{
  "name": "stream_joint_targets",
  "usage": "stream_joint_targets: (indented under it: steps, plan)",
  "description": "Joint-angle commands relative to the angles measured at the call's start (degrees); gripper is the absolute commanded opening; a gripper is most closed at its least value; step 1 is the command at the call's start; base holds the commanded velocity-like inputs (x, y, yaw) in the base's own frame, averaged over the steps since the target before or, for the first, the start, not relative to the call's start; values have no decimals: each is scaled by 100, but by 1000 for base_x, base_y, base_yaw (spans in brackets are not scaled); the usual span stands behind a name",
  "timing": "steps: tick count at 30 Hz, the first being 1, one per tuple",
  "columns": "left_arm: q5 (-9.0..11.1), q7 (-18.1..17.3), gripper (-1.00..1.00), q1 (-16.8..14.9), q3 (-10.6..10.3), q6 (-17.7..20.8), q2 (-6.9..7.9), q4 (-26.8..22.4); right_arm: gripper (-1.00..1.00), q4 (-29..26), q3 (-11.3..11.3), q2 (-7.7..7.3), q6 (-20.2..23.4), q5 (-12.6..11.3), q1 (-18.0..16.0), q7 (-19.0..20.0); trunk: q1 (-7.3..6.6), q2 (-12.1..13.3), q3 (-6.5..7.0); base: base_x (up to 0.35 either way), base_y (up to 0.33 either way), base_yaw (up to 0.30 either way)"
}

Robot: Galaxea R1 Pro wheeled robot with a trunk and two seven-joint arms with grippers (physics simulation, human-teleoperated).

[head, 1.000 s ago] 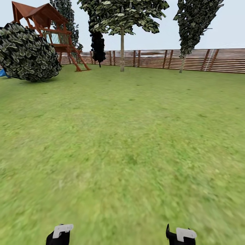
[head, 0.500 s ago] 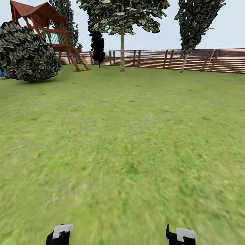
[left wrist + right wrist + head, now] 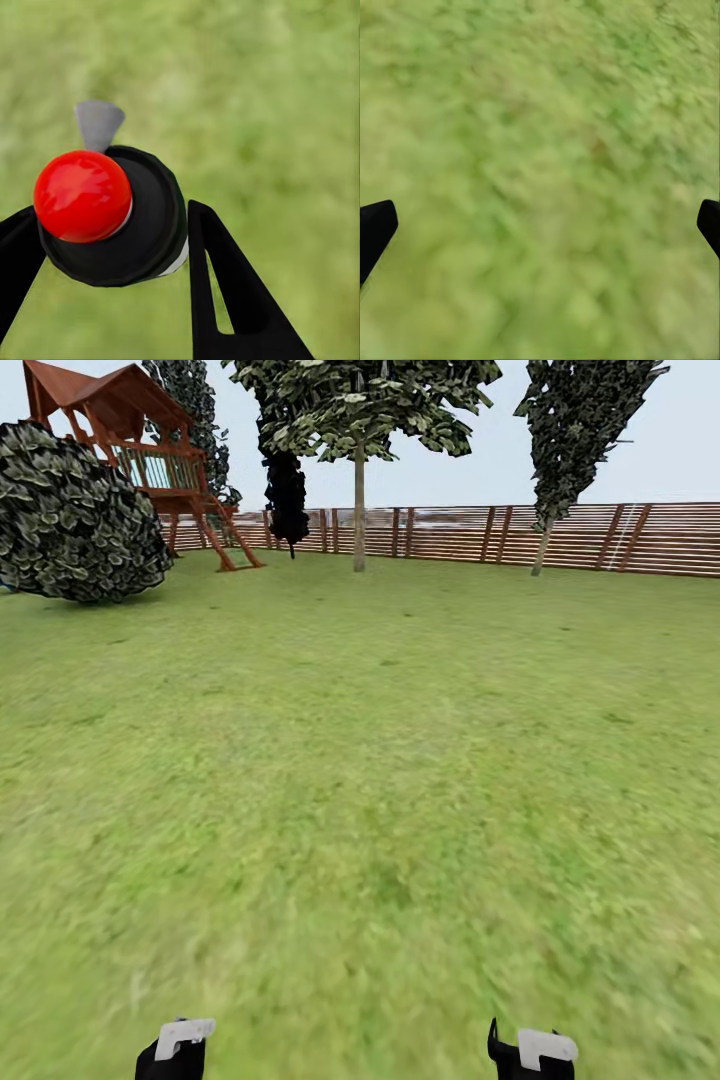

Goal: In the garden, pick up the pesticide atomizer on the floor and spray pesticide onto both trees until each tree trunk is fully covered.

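**Atomizer in left gripper, open lawn ahead**

Left gripper (image 3: 112, 247) clamped on pesticide atomizer (image 3: 112, 217) (red knob, black cap, grey nozzle tip), above grass. Right gripper (image 3: 540, 225) spread wide, nothing between fingers. Lawn (image 3: 380, 760) ahead; wooden fence (image 3: 600, 538) at far edge. Two bare-trunk trees (image 3: 359, 500) near fence. Round shrub (image 3: 75, 515) and play tower (image 3: 140, 450) far left.

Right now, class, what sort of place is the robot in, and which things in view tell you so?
Most likely a fenced back garden with a play area: a wide green lawn, a brown slatted wooden fence along the far edge, and a wooden playhouse among trees.
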Motion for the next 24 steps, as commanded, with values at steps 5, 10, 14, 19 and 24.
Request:
stream_joint_targets:
  steps: [5, 10, 14, 19, 24]
  plan:
    - [0, 0, -100, -3, 6, 0, 7, -2, 100, 0, 0, 0, 0, 0, 0, 0, 0, 0, 0, 340, 0, 0]
    - [-1, 0, -100, 1, 7, 0, 13, -2, 100, 0, -1, 0, 0, 0, 0, 0, 0, 0, 0, 340, 0, 0]
    - [0, 0, -100, -3, 7, 0, 15, -3, 100, 3, -1, 0, 0, 0, 0, 0, 0, 0, 0, 340, 0, 0]
    - [0, 0, -100, -4, 7, 0, 16, -3, 100, -3, -1, 0, 0, 0, 0, 0, 0, 0, 0, 340, 0, 0]
    - [0, 0, -100, 0, 7, 0, 12, -3, 100, 2, -1, 1, 0, 0, 0, 0, 0, 0, 0, 340, 0, 0]
